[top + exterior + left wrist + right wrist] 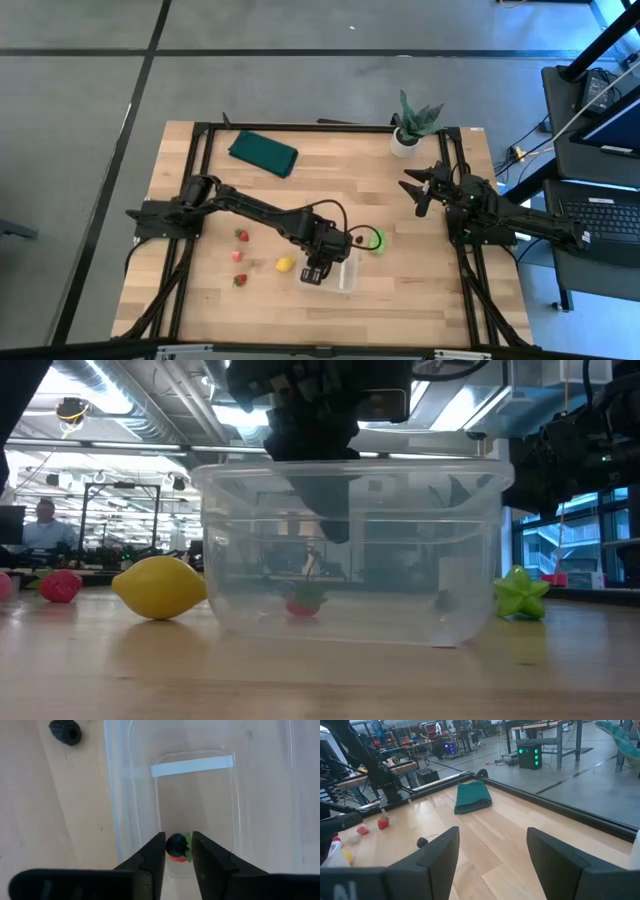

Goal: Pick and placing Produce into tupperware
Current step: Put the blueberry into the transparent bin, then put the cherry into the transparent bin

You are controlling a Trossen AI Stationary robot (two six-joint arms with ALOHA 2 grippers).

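- Left gripper (177,855) hangs over the tupperware (343,275), its fingers narrowly parted around a small dark piece and a red one with green (apparently resting on the tub floor).
- A lemon (160,587) lies just beside the tub; strawberries (241,236) lie further off.
- Right gripper (492,852) waits wide open near the plant (412,125).

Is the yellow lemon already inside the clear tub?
No, the lemon lies on the table beside the tub, outside its wall.

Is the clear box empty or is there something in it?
Not empty. The tupperware has two small pieces of produce lying on its bottom, a dark one and a red one with green. The left gripper hangs open right over them.
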